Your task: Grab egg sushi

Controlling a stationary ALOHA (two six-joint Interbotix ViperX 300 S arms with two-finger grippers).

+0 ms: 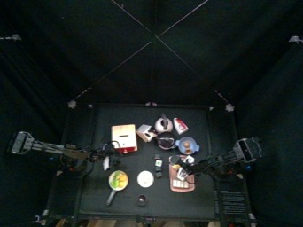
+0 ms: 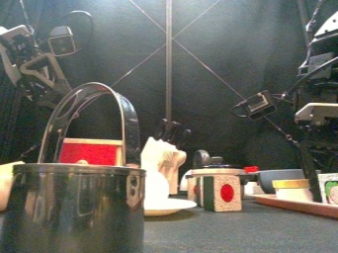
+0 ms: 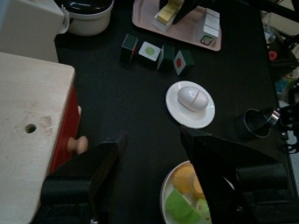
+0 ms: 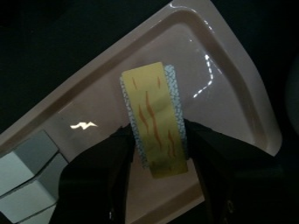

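Right hand (image 4: 158,171) closed on egg sushi (image 4: 156,118) on pink tray (image 4: 222,79).

Black table (image 1: 101,120), pink tray (image 1: 180,184), white plate (image 1: 145,178) (near front), metal pot (image 2: 73,208)

free: tray floor (image 4: 222,96) beside egg sushi (image 4: 156,118) | obstacles: tray rim, white blocks (image 4: 24,179)

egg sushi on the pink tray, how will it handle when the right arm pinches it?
The egg sushi is a long narrow block lying flat on the pink tray, so it probably won't roll. It looks like a moulded toy, likely stiff and light. Its glossy yellow top may be slippery. The right gripper straddles its near end, jaws closed on it.
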